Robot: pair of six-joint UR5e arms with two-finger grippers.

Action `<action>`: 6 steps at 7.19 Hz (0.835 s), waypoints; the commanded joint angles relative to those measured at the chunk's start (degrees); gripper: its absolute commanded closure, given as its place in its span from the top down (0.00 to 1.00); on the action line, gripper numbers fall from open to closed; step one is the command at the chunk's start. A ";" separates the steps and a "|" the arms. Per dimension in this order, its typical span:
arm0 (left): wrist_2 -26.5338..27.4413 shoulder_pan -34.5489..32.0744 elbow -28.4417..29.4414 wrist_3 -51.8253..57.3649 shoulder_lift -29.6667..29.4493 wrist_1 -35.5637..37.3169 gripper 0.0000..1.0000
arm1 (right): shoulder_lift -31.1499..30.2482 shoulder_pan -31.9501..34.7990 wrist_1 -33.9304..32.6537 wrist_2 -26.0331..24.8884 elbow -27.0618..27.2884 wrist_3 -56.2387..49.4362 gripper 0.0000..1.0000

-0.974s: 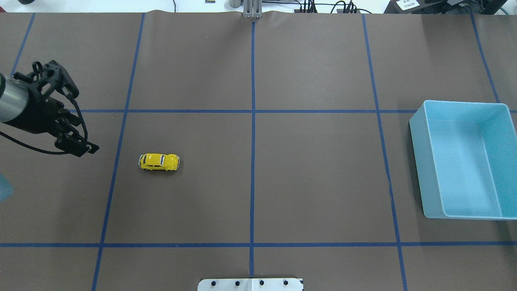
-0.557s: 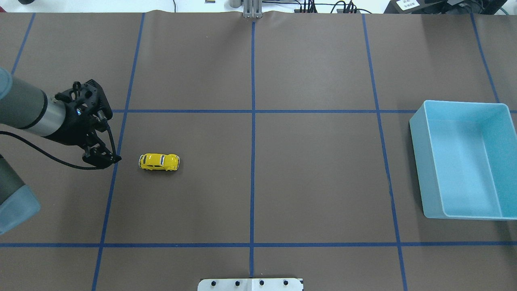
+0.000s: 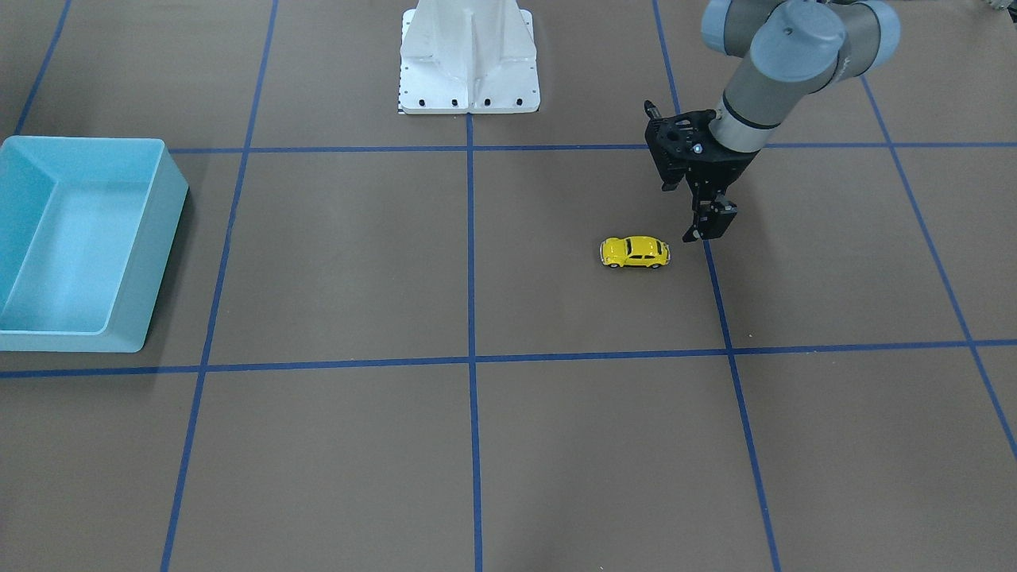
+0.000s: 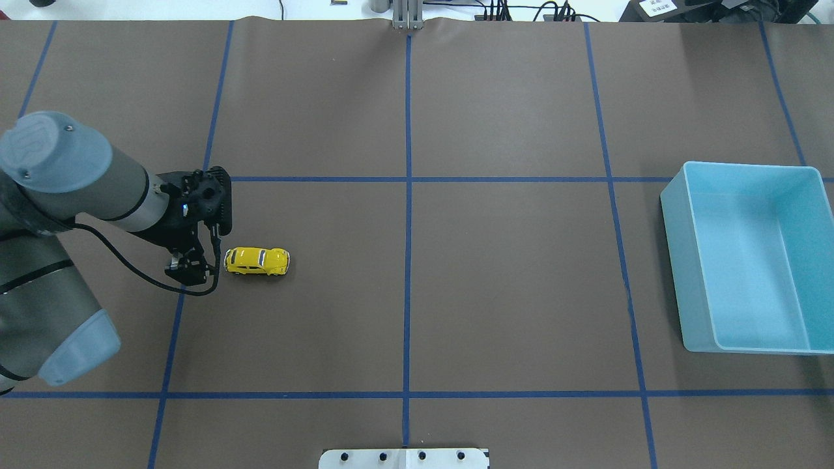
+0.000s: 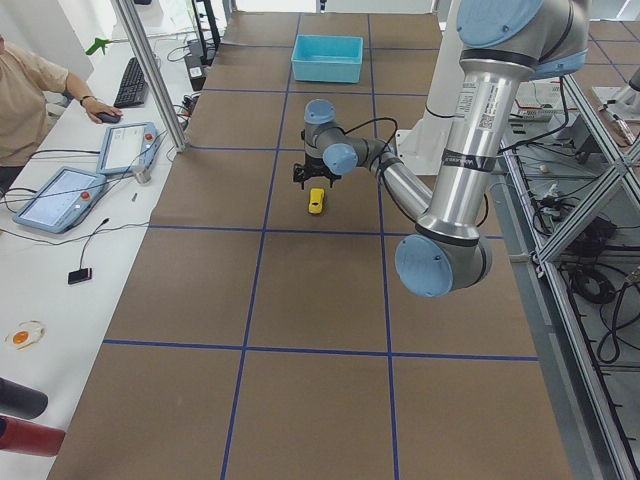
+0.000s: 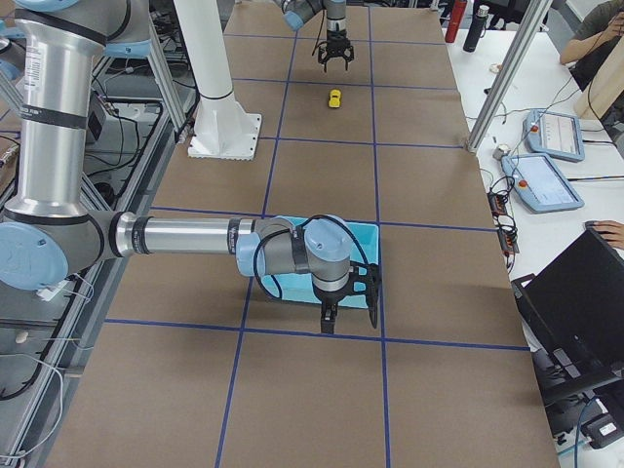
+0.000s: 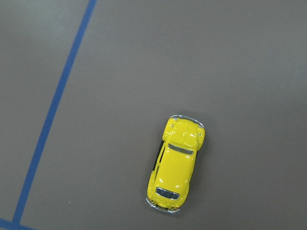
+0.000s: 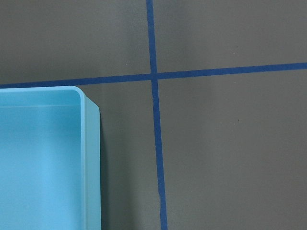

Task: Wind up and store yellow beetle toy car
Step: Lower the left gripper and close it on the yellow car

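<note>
The yellow beetle toy car [image 4: 257, 260] stands on its wheels on the brown table, left of centre. It also shows in the front view [image 3: 634, 252] and in the left wrist view [image 7: 175, 163]. My left gripper [image 4: 189, 272] hangs just to the car's left, a little above the table, pointing down; it looks open and empty, as in the front view [image 3: 703, 230]. My right gripper [image 6: 349, 317] shows only in the exterior right view, over the near edge of the blue bin [image 6: 322, 223]. It is open.
The light-blue open bin [image 4: 677, 260] stands at the table's right side, also seen in the front view [image 3: 155, 262] and the right wrist view [image 8: 90, 167]. Blue tape lines grid the table. A white arm base [image 3: 469, 56] stands at the near edge.
My left arm has swung in from the far left toward the car and turned its gripper downward. The car has not moved.
</note>
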 commanded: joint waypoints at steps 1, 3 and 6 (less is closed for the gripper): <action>3.18 3.96 1.60 1.59 -4.28 6.30 1.00 | -0.03 0.02 0.02 -0.01 -0.01 0.00 1.00; 5.39 5.12 6.50 1.59 -7.62 6.41 1.00 | -0.03 -0.06 0.02 -0.01 -0.09 0.00 1.00; 10.22 6.00 13.37 1.68 -12.20 5.97 1.00 | 0.06 -0.06 0.02 -0.10 -0.01 0.09 1.00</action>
